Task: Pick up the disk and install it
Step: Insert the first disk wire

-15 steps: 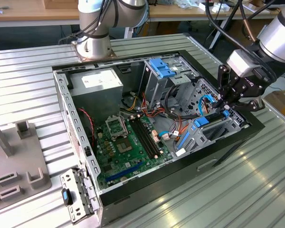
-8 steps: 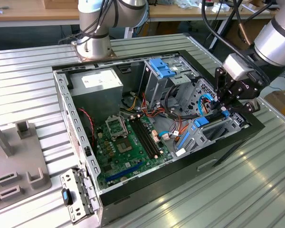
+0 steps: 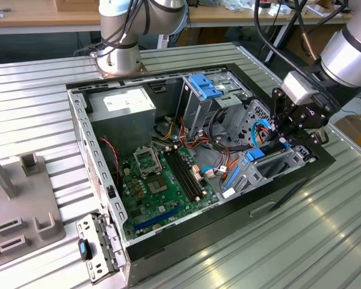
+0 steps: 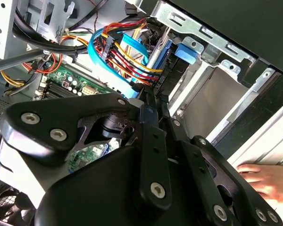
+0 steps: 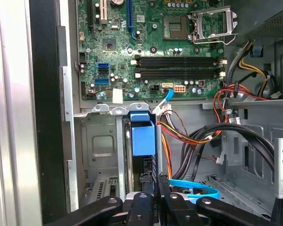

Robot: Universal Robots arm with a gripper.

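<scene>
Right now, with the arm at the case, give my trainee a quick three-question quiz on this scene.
1. True or false: the gripper hangs over the power supply box.
2. The disk is clipped in a frame of which colour? A red, B blue, C yellow.
3. Fill in: in the second wrist view, a person's ____ lies just outside the case.
Key: 1 false; 2 B; 3 hand.
</scene>
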